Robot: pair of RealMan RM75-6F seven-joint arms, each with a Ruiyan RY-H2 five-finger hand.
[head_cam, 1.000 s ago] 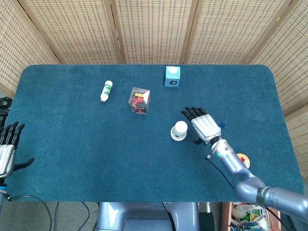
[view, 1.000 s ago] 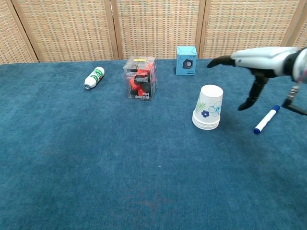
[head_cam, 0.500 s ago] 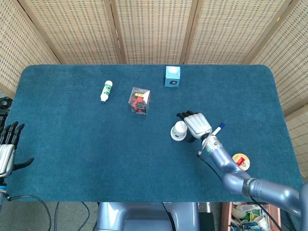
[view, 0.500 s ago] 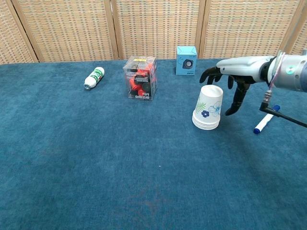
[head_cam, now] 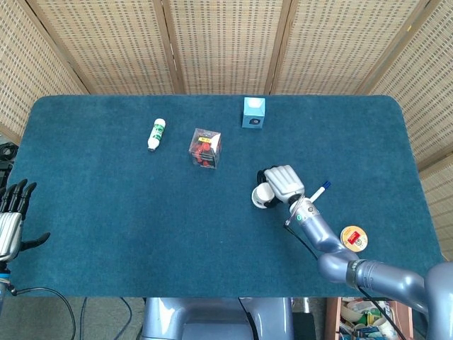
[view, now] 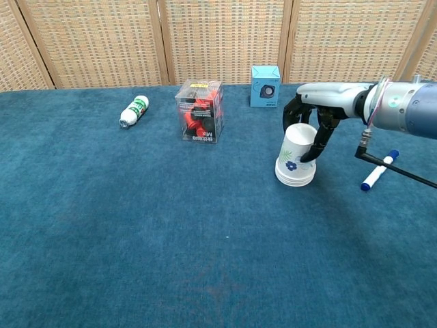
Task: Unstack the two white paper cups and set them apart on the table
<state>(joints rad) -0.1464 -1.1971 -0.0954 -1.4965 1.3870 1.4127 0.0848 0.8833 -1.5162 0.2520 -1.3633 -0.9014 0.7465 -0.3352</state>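
The white paper cups [view: 295,161] stand nested and upside down, with a blue flower print, right of the table's middle; the head view shows the stack [head_cam: 262,196] from above. My right hand [view: 308,117] has come down over the stack's upper part, fingers curled round its far side and the thumb against its right side, so it grips the stack. The hand [head_cam: 282,182] hides part of the cups in the head view. My left hand [head_cam: 11,222] hangs off the table's left edge, fingers spread and holding nothing.
A blue marker [view: 379,170] lies just right of the cups. Behind them are a blue cube [view: 265,86], a clear box with red contents [view: 199,111] and a white bottle [view: 134,111] on its side. An orange disc [head_cam: 353,238] sits near the front right edge.
My right hand moved left from beside the cups onto the stack and its fingers curled round the top. The stack shifted slightly. The left hand stayed put.
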